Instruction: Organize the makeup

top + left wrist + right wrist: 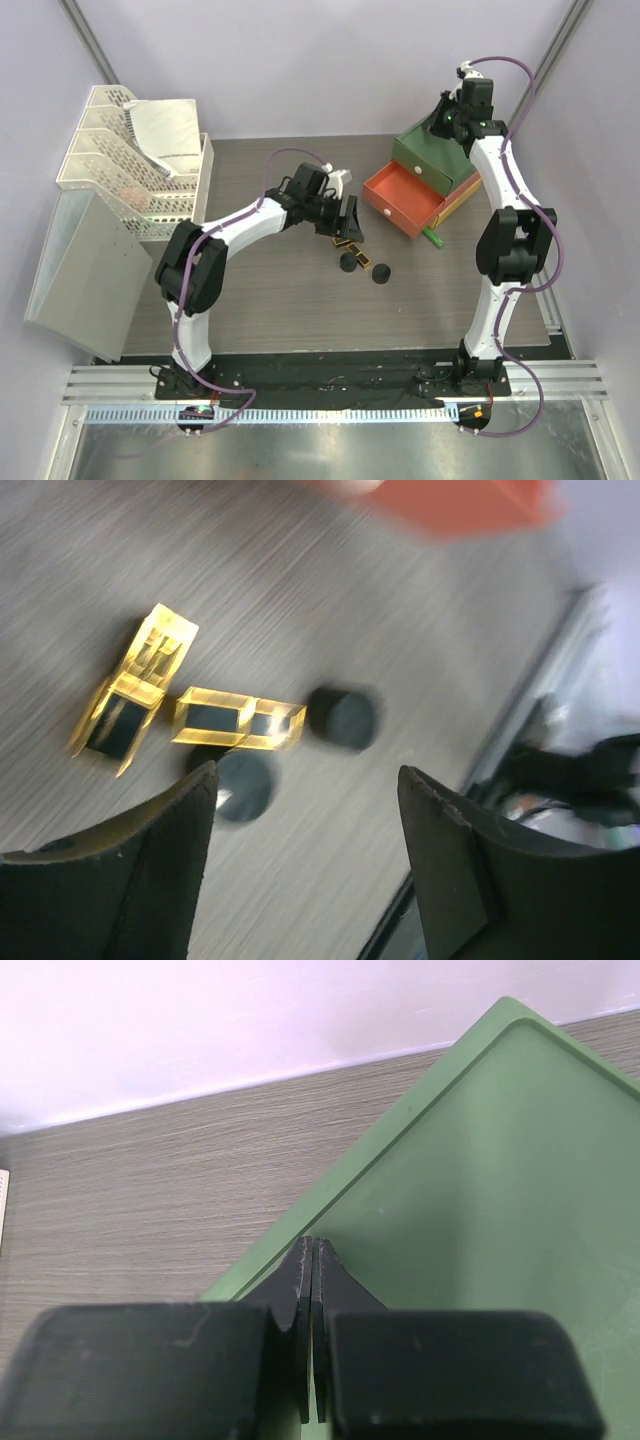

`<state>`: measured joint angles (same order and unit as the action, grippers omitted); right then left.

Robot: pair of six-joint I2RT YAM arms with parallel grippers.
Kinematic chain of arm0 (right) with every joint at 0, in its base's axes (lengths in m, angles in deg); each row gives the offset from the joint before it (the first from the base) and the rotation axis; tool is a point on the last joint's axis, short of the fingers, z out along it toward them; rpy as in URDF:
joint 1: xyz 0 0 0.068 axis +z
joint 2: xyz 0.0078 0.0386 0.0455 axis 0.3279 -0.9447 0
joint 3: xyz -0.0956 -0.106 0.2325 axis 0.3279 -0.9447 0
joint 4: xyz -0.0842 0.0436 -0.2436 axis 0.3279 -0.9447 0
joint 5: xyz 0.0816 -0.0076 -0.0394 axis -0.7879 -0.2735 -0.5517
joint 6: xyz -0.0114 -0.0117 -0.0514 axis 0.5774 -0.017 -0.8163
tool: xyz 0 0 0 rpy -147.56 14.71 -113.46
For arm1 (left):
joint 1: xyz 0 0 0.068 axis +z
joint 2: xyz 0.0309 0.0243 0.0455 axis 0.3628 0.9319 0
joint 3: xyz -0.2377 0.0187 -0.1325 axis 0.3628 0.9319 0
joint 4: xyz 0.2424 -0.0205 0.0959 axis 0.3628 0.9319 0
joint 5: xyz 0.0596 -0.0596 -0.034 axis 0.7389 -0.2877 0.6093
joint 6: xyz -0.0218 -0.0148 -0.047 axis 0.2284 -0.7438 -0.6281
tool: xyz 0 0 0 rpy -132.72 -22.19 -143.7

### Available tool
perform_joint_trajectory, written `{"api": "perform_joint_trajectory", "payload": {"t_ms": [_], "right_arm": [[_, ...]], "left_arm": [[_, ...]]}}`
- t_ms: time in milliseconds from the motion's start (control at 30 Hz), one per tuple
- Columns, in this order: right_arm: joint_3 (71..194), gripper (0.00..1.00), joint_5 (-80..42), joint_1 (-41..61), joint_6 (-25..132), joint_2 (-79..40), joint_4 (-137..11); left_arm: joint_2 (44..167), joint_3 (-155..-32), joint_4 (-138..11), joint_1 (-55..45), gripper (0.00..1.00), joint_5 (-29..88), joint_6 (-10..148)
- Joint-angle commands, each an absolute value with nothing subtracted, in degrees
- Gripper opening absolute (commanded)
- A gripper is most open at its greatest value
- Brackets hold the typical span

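Spread wide, the left gripper (305, 780) is hovering over a black-gold stick (238, 718) far from any edge; straddling its narrow sides is looking wisest. The right gripper (312, 1255) is hanging pinched empty near the far right corner

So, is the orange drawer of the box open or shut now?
Open: in the top view the orange drawer juts out from under the green box top, with its inside floor showing.

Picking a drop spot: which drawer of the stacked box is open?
The orange drawer, pulled out from under the closed green top section.
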<state>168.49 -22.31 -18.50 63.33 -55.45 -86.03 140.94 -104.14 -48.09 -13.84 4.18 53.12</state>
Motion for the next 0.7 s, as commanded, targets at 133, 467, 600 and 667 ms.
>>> {"api": "perform_joint_trajectory", "payload": {"t_ms": [133, 467, 600, 667], "right_arm": [[161.9, 0.01, -18.8, -18.4, 60.5, -65.1, -111.2], [161.7, 0.01, -18.7, -18.4, 60.3, -65.2, -111.3], [161.7, 0.01, -19.0, -18.4, 60.5, -65.1, -111.2], [161.8, 0.01, -19.1, -18.4, 60.4, -65.2, -111.2]], "left_arm": [[143.8, -113.2, -20.9, -18.2, 0.79, 21.6, 77.4], [150.9, -118.2, -18.3, -23.2, 0.79, 22.6, 78.5], [152.7, -118.2, -19.0, -24.4, 0.80, 24.0, 78.0], [153.6, -118.4, -19.3, -24.4, 0.80, 24.5, 77.3]]}}
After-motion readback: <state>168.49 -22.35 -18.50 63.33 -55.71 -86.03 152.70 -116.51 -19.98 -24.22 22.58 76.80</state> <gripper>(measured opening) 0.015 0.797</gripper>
